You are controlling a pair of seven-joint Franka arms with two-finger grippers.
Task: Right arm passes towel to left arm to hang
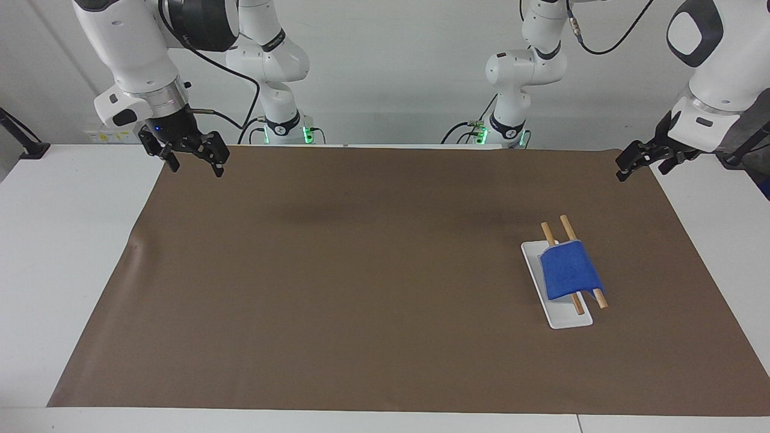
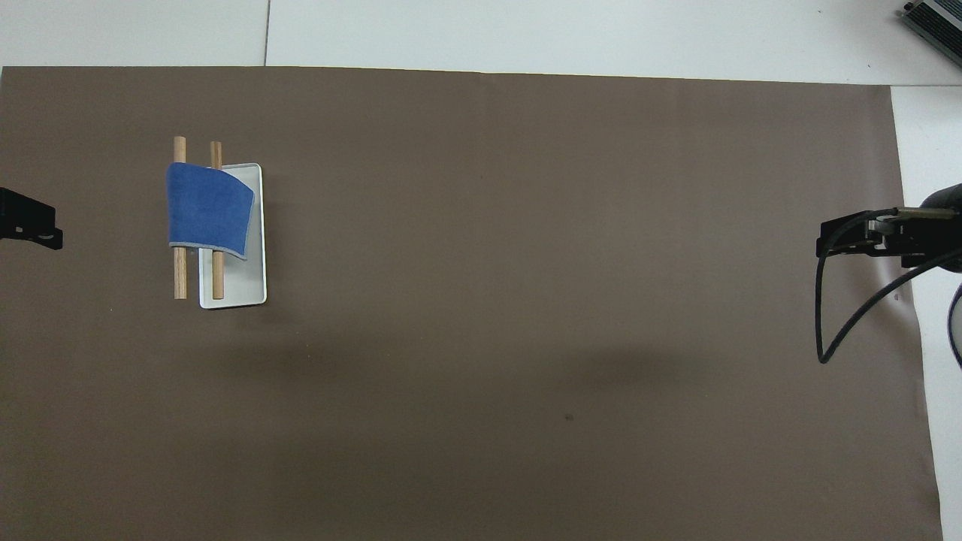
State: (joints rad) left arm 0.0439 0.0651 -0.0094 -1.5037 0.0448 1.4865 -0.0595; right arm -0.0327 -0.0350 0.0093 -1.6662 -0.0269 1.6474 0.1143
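Facing view | left end effector [image 1: 639, 161] spread wide, empty | right end effector [image 1: 191, 157] spread wide, empty

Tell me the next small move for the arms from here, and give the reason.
Probably none beyond parking: the towel already lies draped over the rack's two wooden rods above the white tray, and nothing holds it. The left gripper is open over the mat's edge at its own end of the table, and the right gripper waits open at the other end.
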